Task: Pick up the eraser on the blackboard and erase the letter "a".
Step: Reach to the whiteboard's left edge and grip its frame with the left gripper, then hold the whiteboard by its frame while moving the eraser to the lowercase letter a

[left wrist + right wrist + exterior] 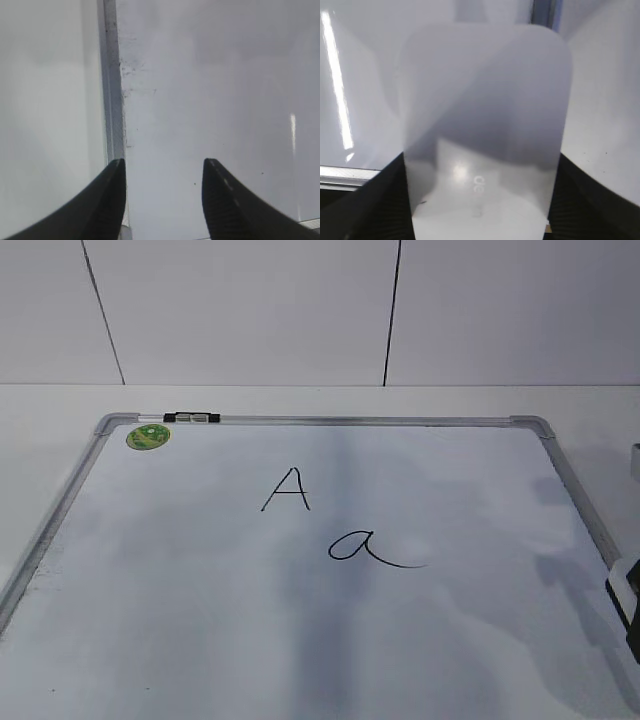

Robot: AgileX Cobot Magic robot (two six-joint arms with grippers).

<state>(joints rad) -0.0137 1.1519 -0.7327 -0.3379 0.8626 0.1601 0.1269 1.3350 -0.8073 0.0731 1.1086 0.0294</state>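
Observation:
The blackboard (180,620) is a white dry-erase board with a silver frame, lying flat. The letter "a" (365,546) is written near its middle, below a capital "A" (288,490). The eraser (485,110) fills the right wrist view as a white rounded block. My right gripper (480,165) has a jaw pressed against each of its long sides. In the exterior view the eraser (622,578) shows only at the board's right edge. My left gripper (162,167) is open and empty above the board's left frame rail (112,100). It is out of the exterior view.
A round green sticker (148,436) sits in the board's far left corner. A small black-and-white clip (192,418) is on the top frame. A white tiled wall stands behind the table. A grey object (635,460) shows at the right edge.

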